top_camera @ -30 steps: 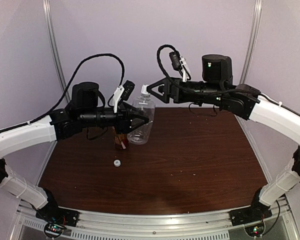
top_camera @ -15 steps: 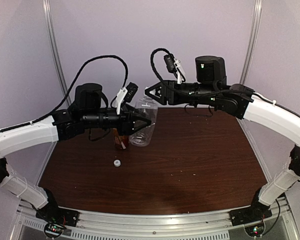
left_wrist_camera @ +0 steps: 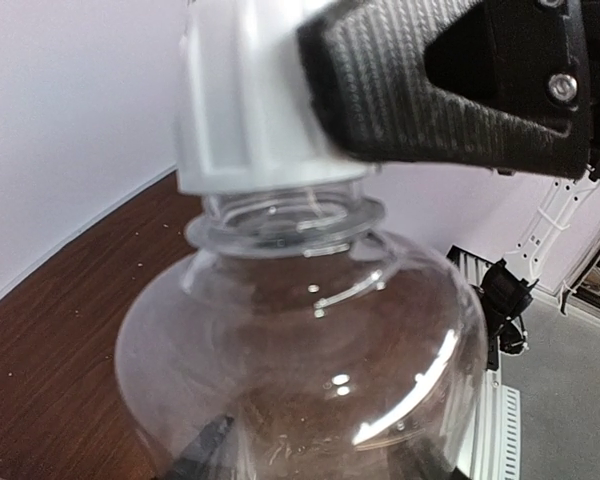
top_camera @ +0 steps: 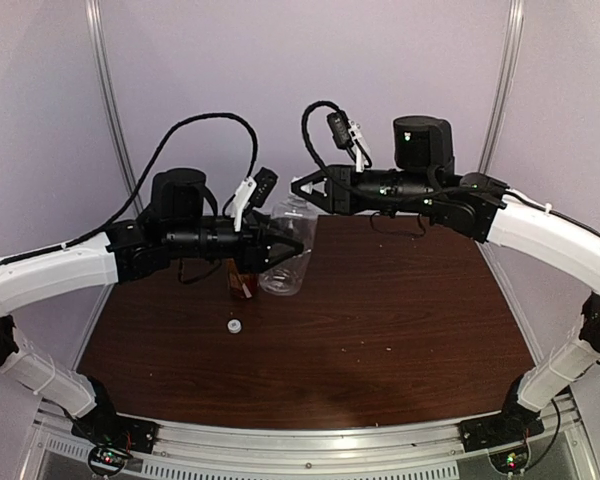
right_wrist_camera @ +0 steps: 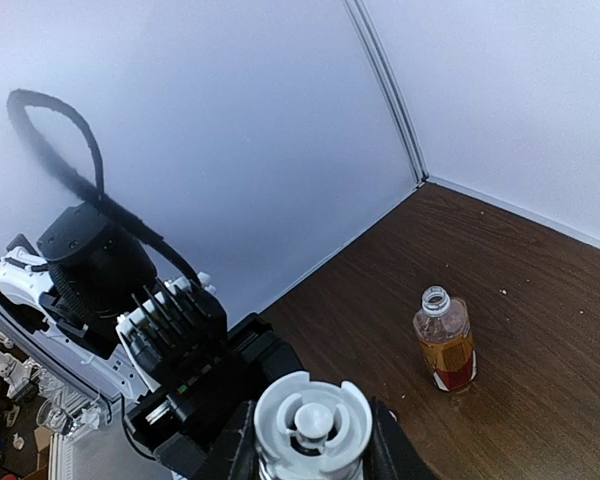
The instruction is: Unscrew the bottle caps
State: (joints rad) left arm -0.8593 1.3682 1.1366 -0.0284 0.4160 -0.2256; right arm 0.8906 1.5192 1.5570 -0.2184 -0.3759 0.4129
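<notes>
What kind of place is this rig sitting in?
Probably a lab robot cell: plain pale wall panels on aluminium posts enclose a dark wood-grain table, and the left arm and right arm are bolted to a metal rail at its near edge. Props: a clear bottle, an amber bottle.

Close in on the left wrist view: the white cap (left_wrist_camera: pixel 245 110) is blurred, clipped by the top edge and partly covered by a finger (left_wrist_camera: pixel 430 90) of the right gripper (top_camera: pixel 300 188). The clear bottle (left_wrist_camera: pixel 300 340) is cut off at the bottom edge. From above, that cap is lost between the jaws, and the amber bottle (top_camera: pixel 244 284) is hidden down to its lower part by the left arm (top_camera: pixel 190 240). The loose cap (top_camera: pixel 235 326) on the table (top_camera: pixel 400 330) is too small for detail. From the right wrist, the amber bottle's label (right_wrist_camera: pixel 448 362) cannot be read.
</notes>
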